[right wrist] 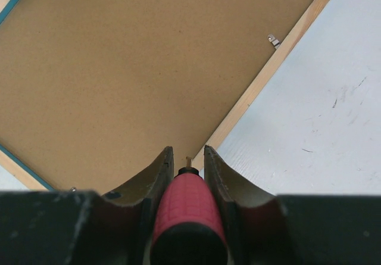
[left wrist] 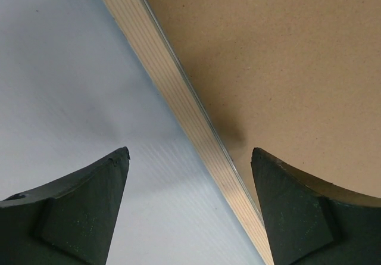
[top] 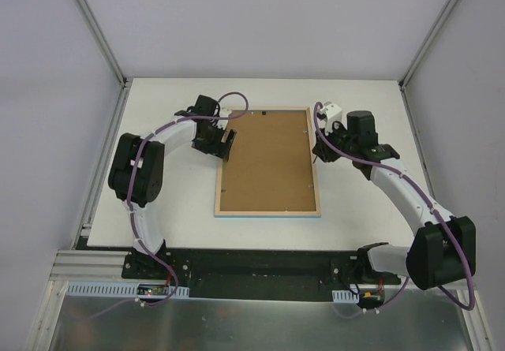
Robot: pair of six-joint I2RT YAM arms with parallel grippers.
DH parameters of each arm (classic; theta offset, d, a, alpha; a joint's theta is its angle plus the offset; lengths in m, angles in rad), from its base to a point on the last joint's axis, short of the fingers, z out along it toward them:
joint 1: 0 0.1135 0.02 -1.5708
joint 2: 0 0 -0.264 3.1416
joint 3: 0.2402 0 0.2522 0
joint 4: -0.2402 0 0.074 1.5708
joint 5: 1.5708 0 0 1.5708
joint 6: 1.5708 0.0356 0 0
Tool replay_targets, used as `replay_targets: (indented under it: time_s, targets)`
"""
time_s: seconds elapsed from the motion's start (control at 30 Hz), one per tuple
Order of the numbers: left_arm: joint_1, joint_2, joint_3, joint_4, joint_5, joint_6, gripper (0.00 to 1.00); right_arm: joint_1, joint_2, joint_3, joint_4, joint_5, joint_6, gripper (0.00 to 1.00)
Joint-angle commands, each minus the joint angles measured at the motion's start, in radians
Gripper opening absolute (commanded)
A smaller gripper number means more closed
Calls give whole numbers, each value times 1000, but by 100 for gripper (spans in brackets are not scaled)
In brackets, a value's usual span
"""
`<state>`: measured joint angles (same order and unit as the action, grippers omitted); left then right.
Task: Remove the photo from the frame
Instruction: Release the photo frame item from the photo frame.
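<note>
The frame lies face down on the white table, its pale wood rim up and a thin light-blue edge showing at the near side. The plain brown backing board fills it, so the photo is hidden. My left gripper is open and straddles the frame's left rim, one finger over the table and one over the board. My right gripper is shut on a red-handled tool. The tool's tip sits at the right rim, by the board's edge.
Small metal clips sit on the rim at the far side and the right side. Bare white table lies around the frame. Grey enclosure walls stand left, right and behind.
</note>
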<state>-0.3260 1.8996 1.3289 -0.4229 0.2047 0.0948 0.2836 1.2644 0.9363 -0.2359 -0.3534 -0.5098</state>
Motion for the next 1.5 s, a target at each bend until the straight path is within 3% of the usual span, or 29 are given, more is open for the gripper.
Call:
replay_targets:
  time_s: [0.0,0.17,0.27,0.33,0.53,0.7,1.07,1.23,1.47]
  targets:
    - [2,16,-2,16,44,-49,77,5,6,-10,64,22,-1,1]
    - [2,24,-2,21,71,-58,54,3,-7,-36,81,34,-15,1]
    - [2,35,-3,21,76,-58,50,3,7,-48,93,5,-6,1]
    - [2,41,-5,21,81,-47,42,3,18,-50,92,1,-1,1]
    - [7,73,26,15,140,-36,36,3,41,-47,93,11,-3,1]
    - [7,84,52,-2,64,-87,17,2,35,-51,95,17,-4,1]
    - [7,82,35,-16,10,-141,16,2,58,-57,98,5,-4,1]
    - [8,73,23,-17,15,-162,16,5,64,-34,23,-94,-22,1]
    - [10,79,15,-17,15,-188,13,8,79,-1,-78,-114,-96,1]
